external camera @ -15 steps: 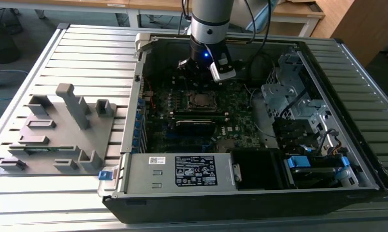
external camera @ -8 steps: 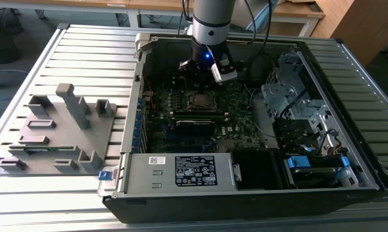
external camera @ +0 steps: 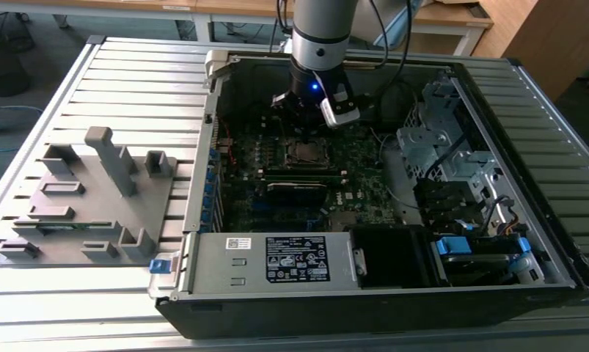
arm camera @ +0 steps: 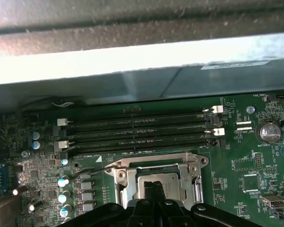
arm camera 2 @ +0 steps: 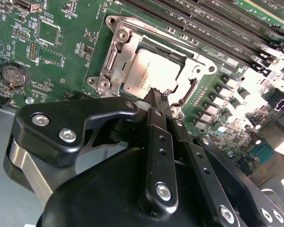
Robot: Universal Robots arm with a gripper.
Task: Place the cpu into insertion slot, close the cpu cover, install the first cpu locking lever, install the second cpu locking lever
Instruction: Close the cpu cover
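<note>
Cpu (arm camera 2: 149, 71) lies flat, dull silver, framed by the silvery cpu cover (arm camera 2: 114, 59).

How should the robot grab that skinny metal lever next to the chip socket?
Grip the lever likely at its free bent end, from above, gripper closing across it: it's a thin rod standing up from the board, slanting away from the cpu cover.

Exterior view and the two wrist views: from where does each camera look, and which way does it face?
Exterior view: above the table, looking down into the open computer case; the arm shows.
First wrist view: at the wrist, looking past the gripper, over the cpu cover, to the memory slots.
Second wrist view: at the wrist, looking down the gripper at the cpu.
Both wrist views share gripper and cpu cover.
</note>
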